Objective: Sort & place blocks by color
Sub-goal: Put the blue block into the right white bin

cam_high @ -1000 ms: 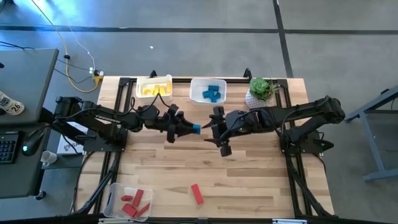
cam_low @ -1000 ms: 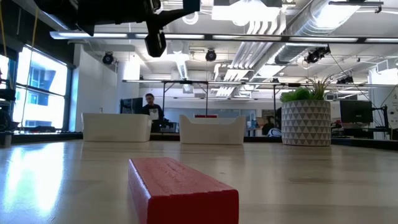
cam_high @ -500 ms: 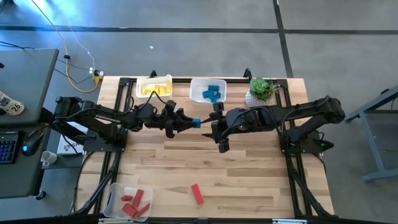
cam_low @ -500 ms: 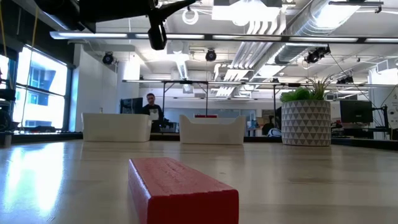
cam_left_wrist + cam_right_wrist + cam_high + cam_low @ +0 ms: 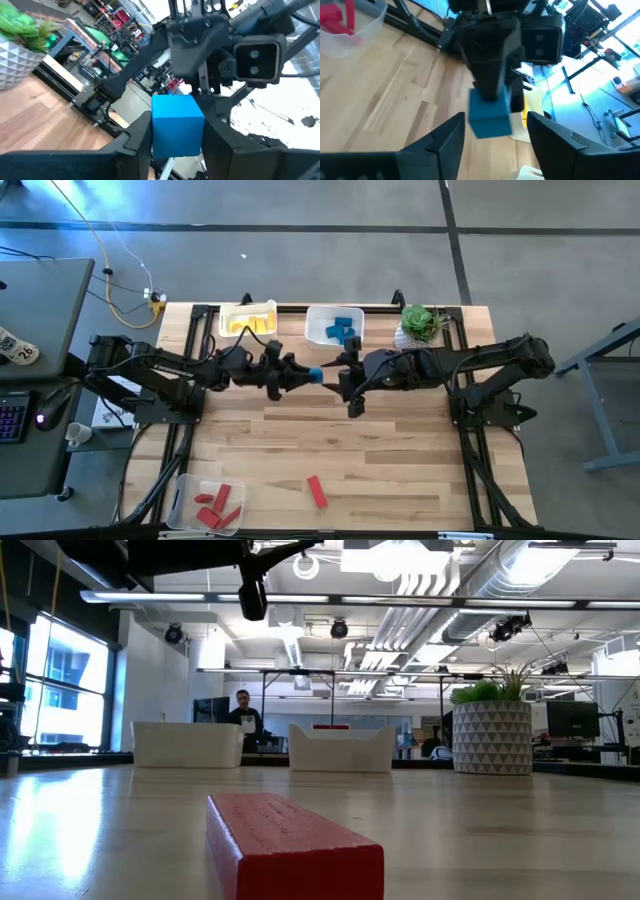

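Step in hand: mid-air handover above the table's middle, my left gripper (image 5: 303,375) clamped on the blue cube (image 5: 177,125), my right gripper (image 5: 495,131) spread wide with one finger either side of it. Next move, as I judge: right fingers close squarely on the cube's free faces before the left lets go. Orientation: cube, no long axis; held clear of the table, free end toward the right arm.

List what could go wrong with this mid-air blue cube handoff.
1. The left tool pinches the blue cube above the table while the right tool stands open around it. If the left lets go before the right closes, the cube likely drops.
2. Both tools meet nose to nose, so a small misalignment could make them collide.
3. A dropped cube could roll away from the blue bin.
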`<state>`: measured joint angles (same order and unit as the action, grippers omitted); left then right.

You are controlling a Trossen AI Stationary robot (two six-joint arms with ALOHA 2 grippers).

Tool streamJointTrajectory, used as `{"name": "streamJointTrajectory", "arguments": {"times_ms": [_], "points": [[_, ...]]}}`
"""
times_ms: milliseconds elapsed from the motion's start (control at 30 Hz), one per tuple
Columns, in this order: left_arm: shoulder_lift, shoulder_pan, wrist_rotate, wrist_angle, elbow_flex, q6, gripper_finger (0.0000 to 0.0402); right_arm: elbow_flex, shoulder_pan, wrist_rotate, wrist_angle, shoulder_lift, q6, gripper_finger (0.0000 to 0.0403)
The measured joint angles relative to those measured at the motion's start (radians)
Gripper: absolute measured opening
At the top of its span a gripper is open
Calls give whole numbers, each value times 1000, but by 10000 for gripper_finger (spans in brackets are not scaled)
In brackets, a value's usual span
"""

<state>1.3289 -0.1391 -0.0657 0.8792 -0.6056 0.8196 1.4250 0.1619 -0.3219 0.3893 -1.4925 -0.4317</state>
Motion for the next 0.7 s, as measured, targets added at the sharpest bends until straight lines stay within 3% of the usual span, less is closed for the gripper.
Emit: {"name": "streamJointTrajectory", "arguments": {"times_ms": [700], "points": [[0, -43, -36, 62, -1, 26, 111, 0, -72, 98, -72, -6, -20, 204]]}}
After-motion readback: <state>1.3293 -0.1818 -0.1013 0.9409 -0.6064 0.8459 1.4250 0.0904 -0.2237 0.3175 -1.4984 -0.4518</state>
